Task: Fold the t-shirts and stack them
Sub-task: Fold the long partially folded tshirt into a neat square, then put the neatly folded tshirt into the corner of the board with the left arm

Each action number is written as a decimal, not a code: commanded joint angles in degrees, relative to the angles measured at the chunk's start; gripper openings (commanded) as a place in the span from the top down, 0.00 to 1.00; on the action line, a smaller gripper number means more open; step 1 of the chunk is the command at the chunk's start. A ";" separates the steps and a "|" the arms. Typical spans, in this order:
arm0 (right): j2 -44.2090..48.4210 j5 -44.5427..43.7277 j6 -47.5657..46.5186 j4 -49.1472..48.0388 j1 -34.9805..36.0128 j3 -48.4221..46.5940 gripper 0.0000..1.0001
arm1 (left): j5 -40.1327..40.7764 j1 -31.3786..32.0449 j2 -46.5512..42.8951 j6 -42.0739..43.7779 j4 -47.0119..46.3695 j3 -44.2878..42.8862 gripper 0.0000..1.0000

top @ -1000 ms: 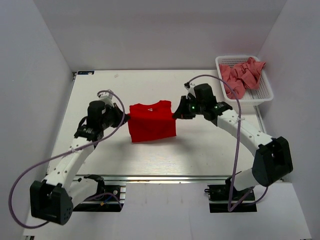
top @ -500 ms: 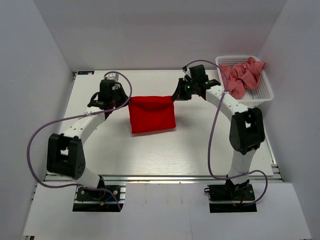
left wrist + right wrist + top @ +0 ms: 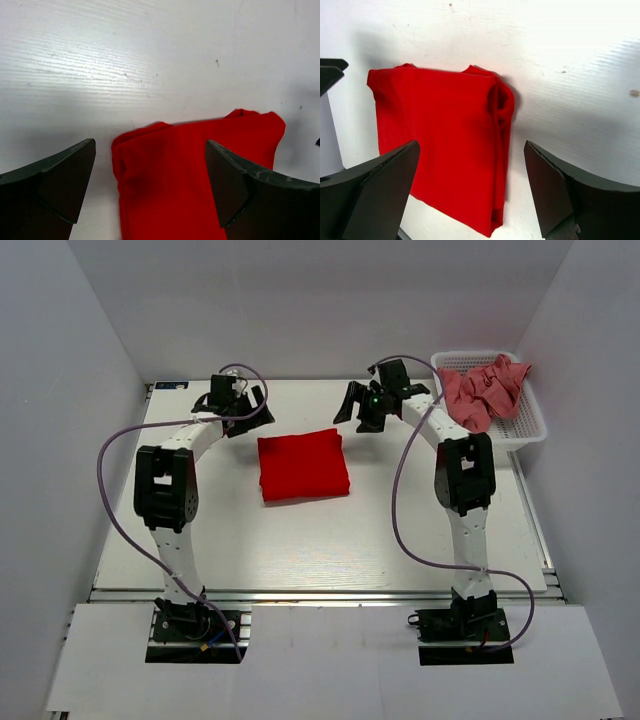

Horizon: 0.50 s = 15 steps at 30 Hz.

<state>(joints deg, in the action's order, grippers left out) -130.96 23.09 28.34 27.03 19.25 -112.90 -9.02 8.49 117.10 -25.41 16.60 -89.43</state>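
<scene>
Red t-shirt (image 3: 303, 465) lies folded in a compact rectangle, flat near the centre of the table (image 3: 400, 530). Both claws are released and empty: left claw (image 3: 150, 147) off the shirt's 10 o'clock corner, right claw (image 3: 471, 145) off its 2 o'clock corner, neither touching cloth. I'd call this fold done. Next you need the left claw at the red t-shirt's left edge, and only later one of the pink t-shirts (image 3: 480, 390) from the basket (image 3: 530, 430) at the table's 2 o'clock corner. They're crumpled together, so pinch only one.

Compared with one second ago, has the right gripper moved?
Yes. The right gripper went toward the far edge of the table, level with the white mesh basket, releasing the red t-shirt.
</scene>
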 commanded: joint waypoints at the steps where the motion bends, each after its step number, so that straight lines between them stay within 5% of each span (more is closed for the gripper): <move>1: 4.65 -0.85 -3.80 -0.56 0.53 -1.82 0.10 | -2.23 0.03 -4.14 2.73 3.44 -0.41 0.00; 8: 21.42 0.73 -7.06 -11.90 1.67 21.92 0.10 | -3.28 1.53 -12.07 5.90 0.89 16.72 0.00; 15: 31.71 -1.29 -8.57 -12.17 2.55 37.73 0.10 | -3.38 3.10 -14.45 7.03 -2.09 25.97 0.21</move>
<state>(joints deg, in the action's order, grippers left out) -102.87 22.72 21.19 17.10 21.96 -79.66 -11.44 10.31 105.32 -20.29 16.73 -64.51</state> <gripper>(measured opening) 0.902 0.860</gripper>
